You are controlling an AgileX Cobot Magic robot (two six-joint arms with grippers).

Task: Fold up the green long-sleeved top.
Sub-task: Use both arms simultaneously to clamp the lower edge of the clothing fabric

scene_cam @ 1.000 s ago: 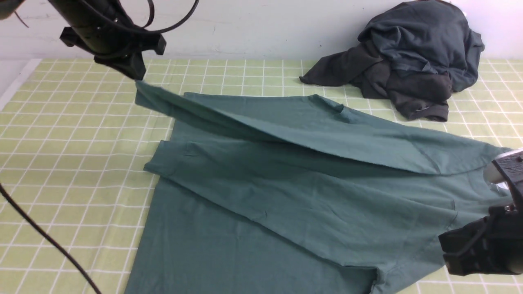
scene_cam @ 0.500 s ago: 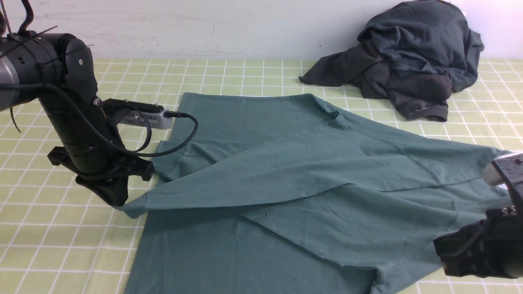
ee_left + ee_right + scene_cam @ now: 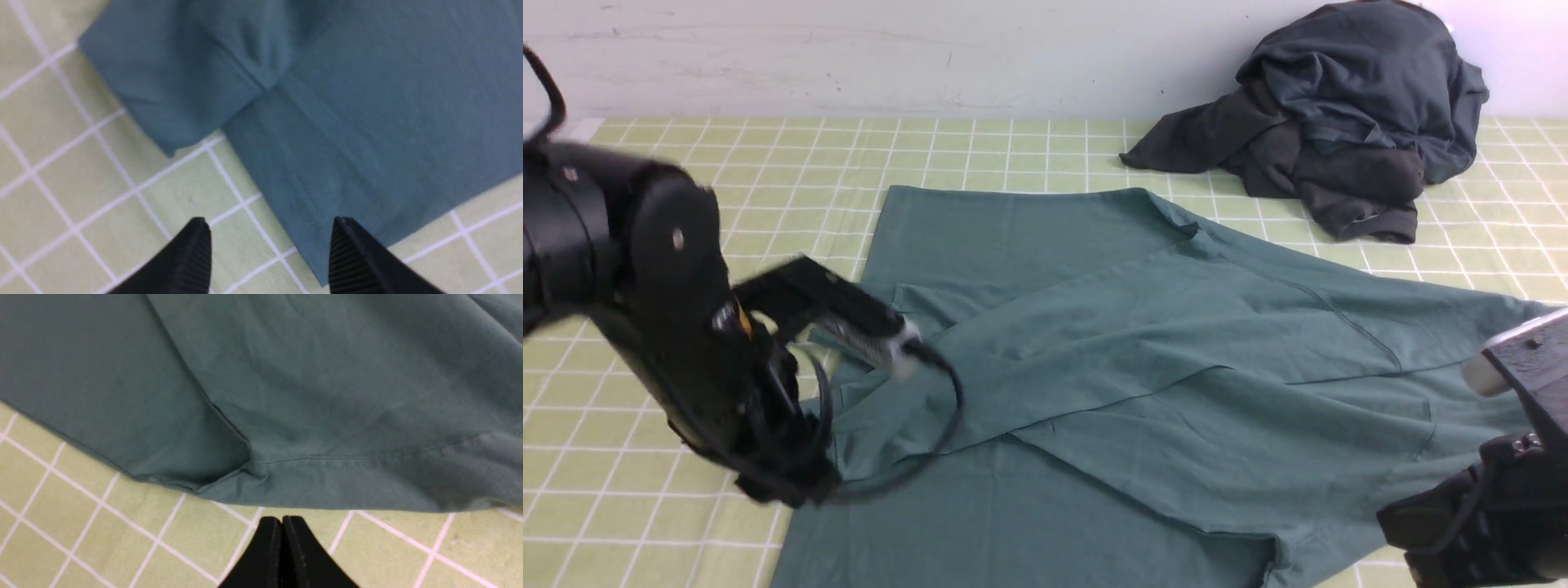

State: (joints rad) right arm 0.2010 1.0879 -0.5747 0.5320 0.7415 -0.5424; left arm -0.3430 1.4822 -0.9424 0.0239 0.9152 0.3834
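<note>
The green long-sleeved top (image 3: 1111,359) lies spread on the checked cloth, with one sleeve folded slantwise across its body. My left gripper (image 3: 788,486) is low at the top's left edge. In the left wrist view it (image 3: 271,230) is open, and under its gap lies only the top's stitched edge (image 3: 327,163), with the sleeve's end (image 3: 175,90) just beyond. My right gripper (image 3: 282,522) is shut and empty, just off the top's hem (image 3: 327,486). The front view shows both arms, the left at the left and the right at the bottom right corner.
A heap of dark charcoal-grey garments (image 3: 1347,114) sits at the back right against the wall. The table wears a pale green cloth with white grid lines (image 3: 645,506). The left arm's cable (image 3: 947,408) loops over the top.
The left arm swung the lifted sleeve from the far left down toward the near side, laid it across the top and opened its jaws. The right arm barely moved.
</note>
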